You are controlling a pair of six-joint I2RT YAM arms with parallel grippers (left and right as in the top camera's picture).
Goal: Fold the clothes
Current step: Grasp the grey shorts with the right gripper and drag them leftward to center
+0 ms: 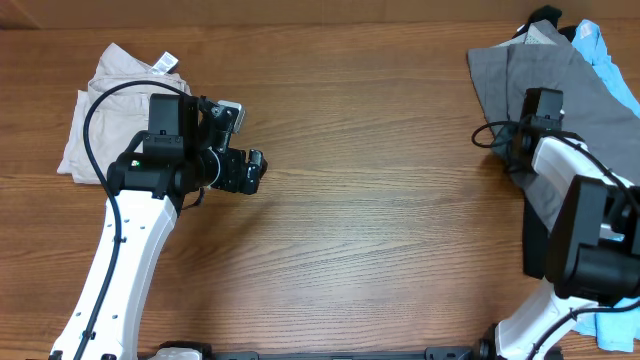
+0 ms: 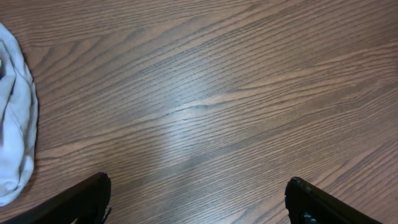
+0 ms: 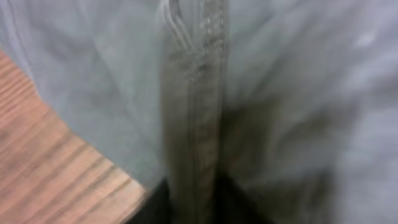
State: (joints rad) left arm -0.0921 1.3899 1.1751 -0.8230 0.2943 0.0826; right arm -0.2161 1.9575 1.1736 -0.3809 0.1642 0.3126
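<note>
Clothes, plain mid-grey, lie in a loose heap at the far right of the table, one edge spilling toward the centre; the right arm reaches over them from the near side. In the right wrist view the clothes fill nearly the whole frame, blurred, with a stitched seam running top to bottom; a wedge of wood shows lower left. The right gripper has its dark fingertips drawn close on either side of that seam, pinching it. A blue shirt peeks out behind the heap at the far right edge. Across the table, well apart, beige trousers with a white tag sit at the far left. The left gripper hangs just beside them over bare wood; in its wrist view the left gripper is spread wide, fingers at the lower corners, nothing between them; a pale cloth shows at the left margin.
</note>
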